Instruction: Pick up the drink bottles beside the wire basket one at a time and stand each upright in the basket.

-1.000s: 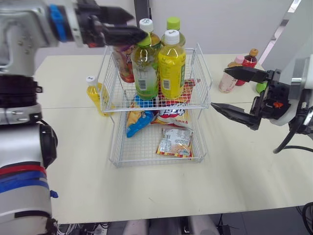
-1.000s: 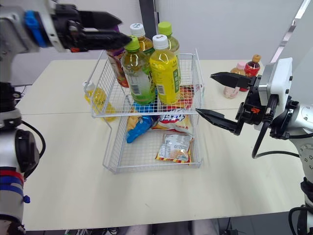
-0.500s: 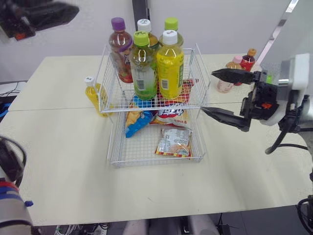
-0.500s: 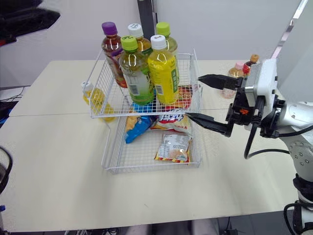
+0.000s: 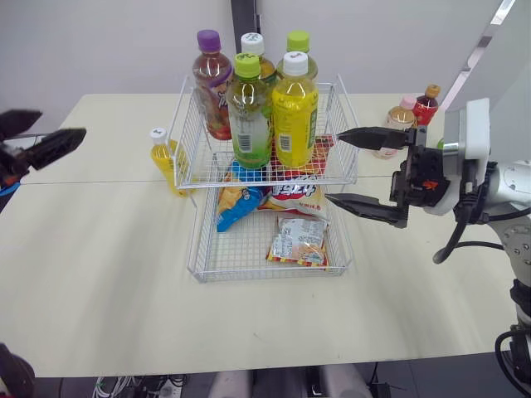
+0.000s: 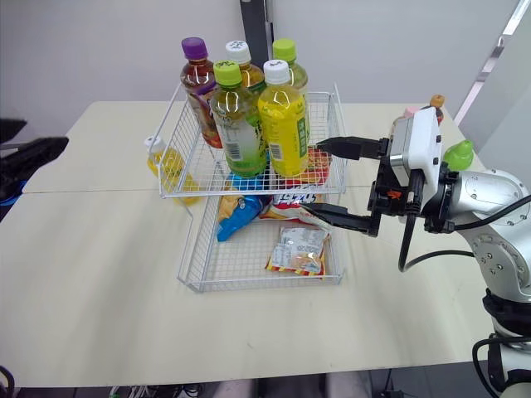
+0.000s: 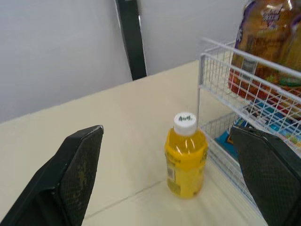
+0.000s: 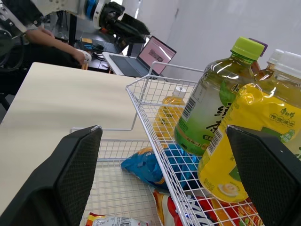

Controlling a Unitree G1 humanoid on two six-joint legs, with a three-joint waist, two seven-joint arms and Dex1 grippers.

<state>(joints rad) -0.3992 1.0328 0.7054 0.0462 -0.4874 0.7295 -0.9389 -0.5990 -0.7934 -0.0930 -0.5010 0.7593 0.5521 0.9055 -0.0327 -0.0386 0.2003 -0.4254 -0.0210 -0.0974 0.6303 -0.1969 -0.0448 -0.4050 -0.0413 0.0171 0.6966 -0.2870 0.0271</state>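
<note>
Pincers both gape empty: left pincer (image 5: 37,137) well left of the yellow bottle (image 5: 163,162), right pincer (image 5: 334,167) beside the wire basket (image 5: 236,249).

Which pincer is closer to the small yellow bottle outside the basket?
Left. The left pincer faces the small yellow bottle; the right pincer sits across the wire basket.

Chinese characters mark the labels of the green bottle (image 8: 214,101) and the yellow bottle (image 8: 251,141). None reads clearly, nor does the scribble on the small bottle (image 7: 185,160) cap.

Wire basket (image 7: 199,77) just beside yellow bottle (image 7: 186,162)
</note>
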